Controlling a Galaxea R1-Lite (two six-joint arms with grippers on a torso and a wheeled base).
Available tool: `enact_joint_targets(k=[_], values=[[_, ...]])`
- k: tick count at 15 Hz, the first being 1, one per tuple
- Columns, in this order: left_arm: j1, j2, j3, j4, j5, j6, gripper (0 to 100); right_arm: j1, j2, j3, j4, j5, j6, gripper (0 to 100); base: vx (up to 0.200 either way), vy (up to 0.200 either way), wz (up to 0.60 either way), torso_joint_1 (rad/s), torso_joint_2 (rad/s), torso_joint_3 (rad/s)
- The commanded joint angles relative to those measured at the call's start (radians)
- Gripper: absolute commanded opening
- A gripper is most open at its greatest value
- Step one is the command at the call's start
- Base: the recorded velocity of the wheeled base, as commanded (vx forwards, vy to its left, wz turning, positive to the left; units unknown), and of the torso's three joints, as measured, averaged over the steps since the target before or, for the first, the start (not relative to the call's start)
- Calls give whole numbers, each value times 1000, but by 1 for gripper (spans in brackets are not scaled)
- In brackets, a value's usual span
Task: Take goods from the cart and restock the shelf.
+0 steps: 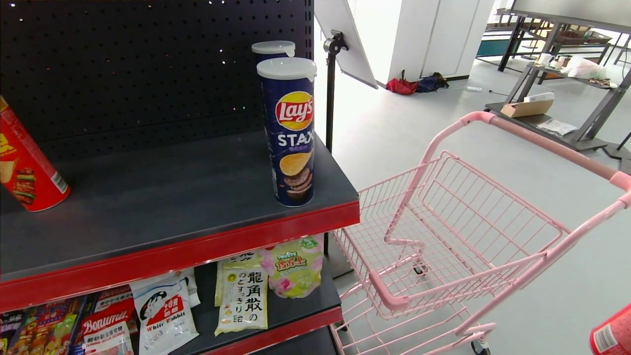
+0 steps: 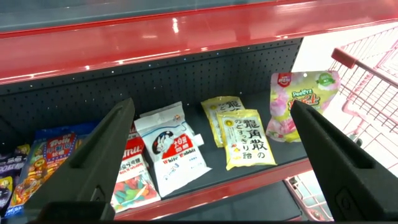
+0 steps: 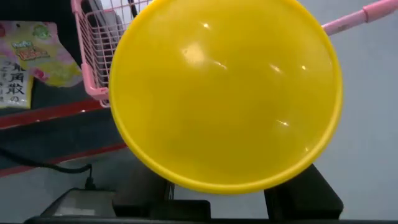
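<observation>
While right jaws pinch the red can (image 1: 613, 333), bare shelf (image 1: 162, 197) lies at 10 o'clock from it. Left jaws spread, empty.

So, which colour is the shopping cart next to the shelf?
Pink all over. The cart shows best in the head view.

Blue can (image 1: 292, 138) on shelf (image 1: 162, 197) beside cart (image 1: 542, 144)
</observation>
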Motion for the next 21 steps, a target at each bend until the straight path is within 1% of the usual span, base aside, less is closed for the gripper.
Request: enact_joint_targets(k=[1, 4, 10, 14, 21], values=[[0, 1, 0, 0, 1, 0, 100, -13, -112, 45, 1, 0, -14, 0, 0, 0, 0, 0, 0, 0], [0, 1, 0, 0, 1, 0, 100, -12, -108, 49, -2, 1, -18, 0, 0, 0, 0, 92, -266, -173], [0, 1, 0, 0, 1, 0, 100, -9, -97, 49, -7, 6, -23, 0, 0, 0, 0, 210, -526, -320], [0, 1, 0, 0, 1, 0, 100, -9, -92, 48, -11, 7, -44, 0, 0, 0, 0, 162, -397, -237], [0, 0, 0, 0, 1, 0, 100, -9, -91, 40, -13, 7, -44, 0, 0, 0, 0, 158, -368, -207]])
